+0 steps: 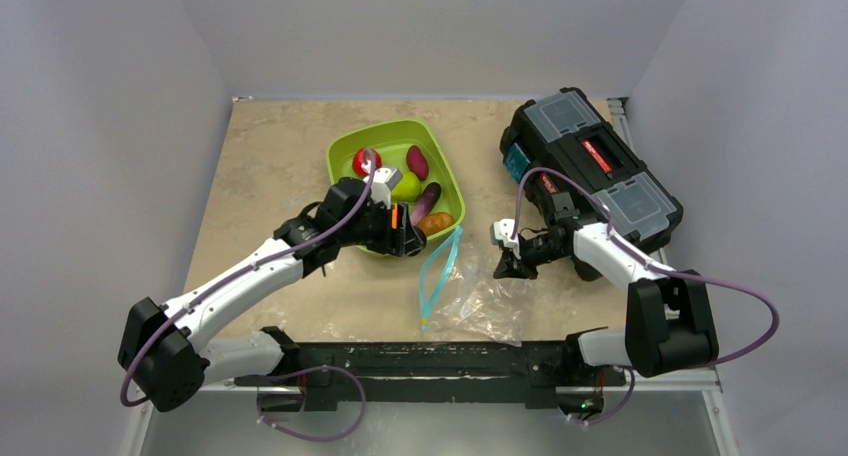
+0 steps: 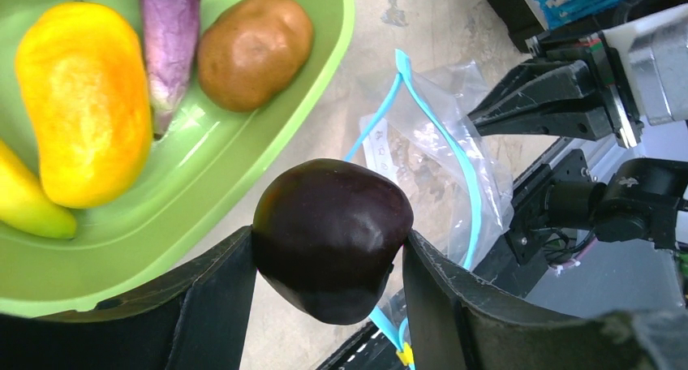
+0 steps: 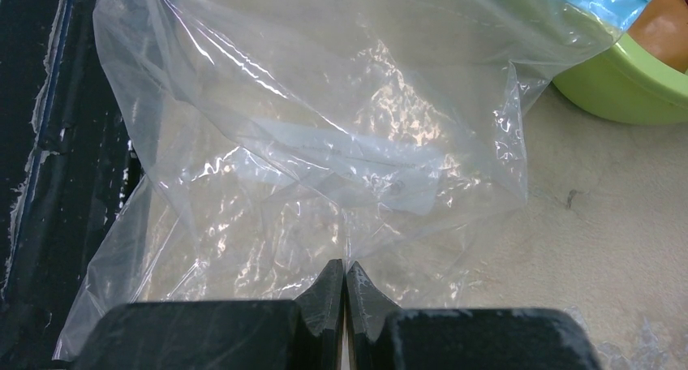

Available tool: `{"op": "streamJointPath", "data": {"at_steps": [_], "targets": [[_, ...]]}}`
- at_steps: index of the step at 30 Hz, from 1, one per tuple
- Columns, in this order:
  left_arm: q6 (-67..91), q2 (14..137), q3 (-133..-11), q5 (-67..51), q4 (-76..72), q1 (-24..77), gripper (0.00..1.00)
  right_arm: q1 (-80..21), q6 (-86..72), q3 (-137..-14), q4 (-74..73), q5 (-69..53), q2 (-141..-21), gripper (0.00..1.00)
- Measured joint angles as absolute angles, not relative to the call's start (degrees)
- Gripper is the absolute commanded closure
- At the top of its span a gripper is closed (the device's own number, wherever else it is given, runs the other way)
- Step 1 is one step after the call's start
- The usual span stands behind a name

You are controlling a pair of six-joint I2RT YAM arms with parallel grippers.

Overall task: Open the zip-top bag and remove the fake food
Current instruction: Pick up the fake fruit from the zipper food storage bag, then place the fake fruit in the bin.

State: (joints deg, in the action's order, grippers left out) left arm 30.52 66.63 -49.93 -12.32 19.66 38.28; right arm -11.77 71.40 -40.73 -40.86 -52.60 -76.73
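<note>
Beige tabletop [image 1: 270, 176], mid-frame: left gripper [image 2: 328, 252], part-open, clamps dark fake food piece [image 2: 328, 212] just beside green tray [image 2: 328, 58] rim; right gripper [image 3: 346, 279], closed, pinches zip-top bag [image 3: 324, 143]; glossy piece may slip, missing tray.

Tray behind, bag before it, toolbox [image 1: 590, 166] to the right

Fake food [image 1: 418, 162] lies in the tray [image 1: 345, 148]. The zip-top bag [image 1: 480, 306] lies between my left claw [image 1: 408, 238] and right claw [image 1: 503, 266], and one piece [image 2: 328, 236] sits in my left claw beside the tray's near rim.

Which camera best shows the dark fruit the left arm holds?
The left wrist view: the dark fruit sits mid-frame, clamped in the left gripper. From the top view the gripper hides it; the right wrist view shows the bag, not this fruit.
</note>
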Motion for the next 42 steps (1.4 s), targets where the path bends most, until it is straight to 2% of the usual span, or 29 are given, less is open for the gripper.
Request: {"op": "streamJointPath", "data": {"at_steps": [9, 19, 32, 33, 37, 42], "targets": [[27.62, 69.56, -52.82, -15.73, 21.76, 29.5, 0.92, -11.42, 72.01, -40.73, -41.19, -53.54, -76.71, 1.0], [24.16, 81.36, -60.2, -16.99, 24.23, 21.04, 0.93, -11.14, 72.18, -40.73, -41.32, -53.56, -76.71, 1.0], [21.32, 94.91, -71.96, -11.62, 32.08, 15.53, 0.91, -10.46, 72.23, -40.73, -41.36, -53.58, -76.71, 1.0], [21.23, 95.79, -72.97, -11.09, 32.71, 15.44, 0.89, -10.44, 72.23, -40.73, -41.36, -53.58, -76.71, 1.0], [20.8, 99.83, -77.84, -7.99, 35.88, 15.16, 0.7, -10.41, 72.23, -40.73, -41.36, -53.58, -76.71, 1.0], [20.05, 102.94, -82.87, -4.64, 39.42, 15.05, 0.39, -9.98, 72.23, -40.73, -41.36, -53.6, -76.71, 1.0]]}}
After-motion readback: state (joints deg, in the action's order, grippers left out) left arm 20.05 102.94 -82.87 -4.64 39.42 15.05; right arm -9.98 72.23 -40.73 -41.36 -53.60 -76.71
